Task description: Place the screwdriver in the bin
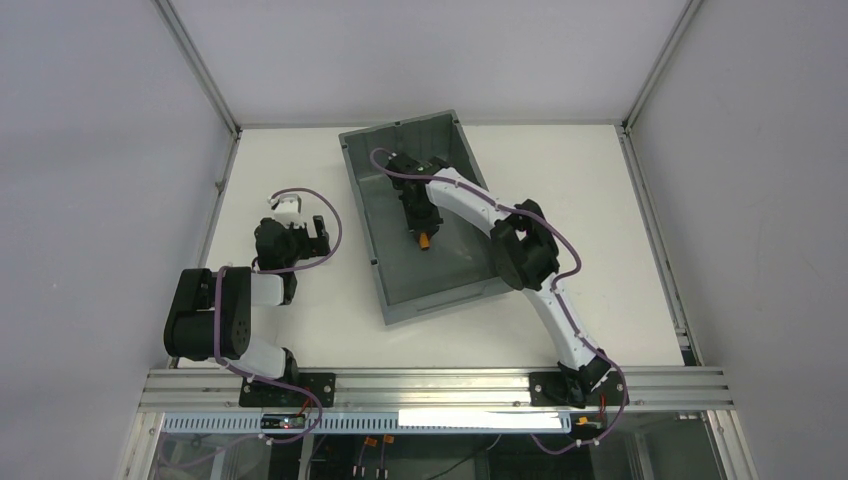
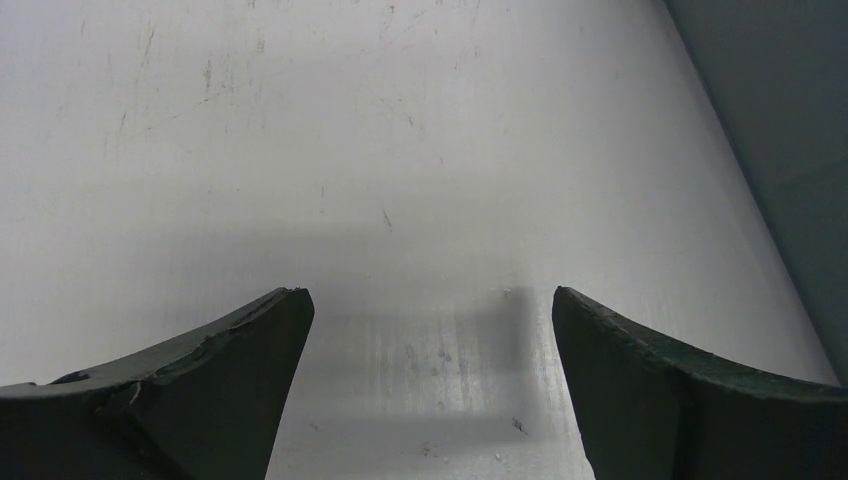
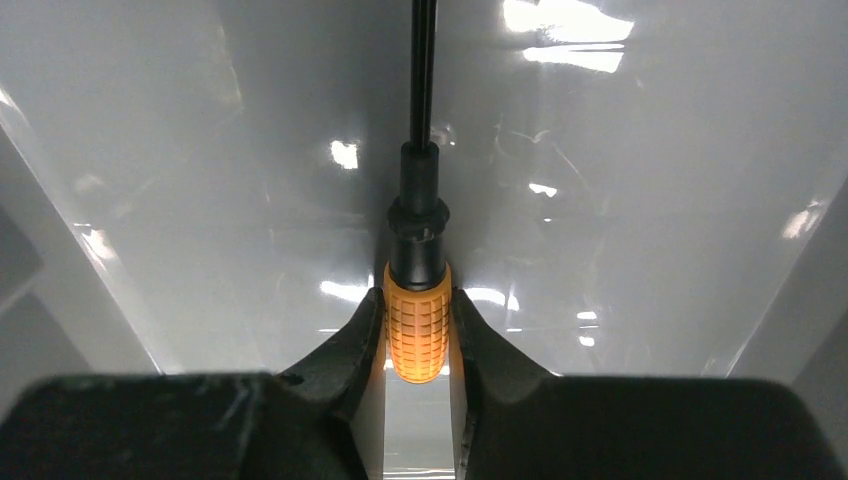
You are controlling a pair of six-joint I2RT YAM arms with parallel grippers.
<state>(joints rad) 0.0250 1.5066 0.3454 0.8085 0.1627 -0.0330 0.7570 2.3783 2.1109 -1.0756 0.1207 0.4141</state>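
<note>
Holding the screwdriver (image 3: 417, 335) by its orange handle, your right jaws are squeezed tight on it and hang inside the bin (image 1: 372, 205), over its shiny floor (the thin black shaft sticks out past them). So most of the job looks done; what is left, I think, is to let go so it stays in there. Your left jaws are wide apart over the desk (image 2: 300, 150), with nothing in them.
</note>
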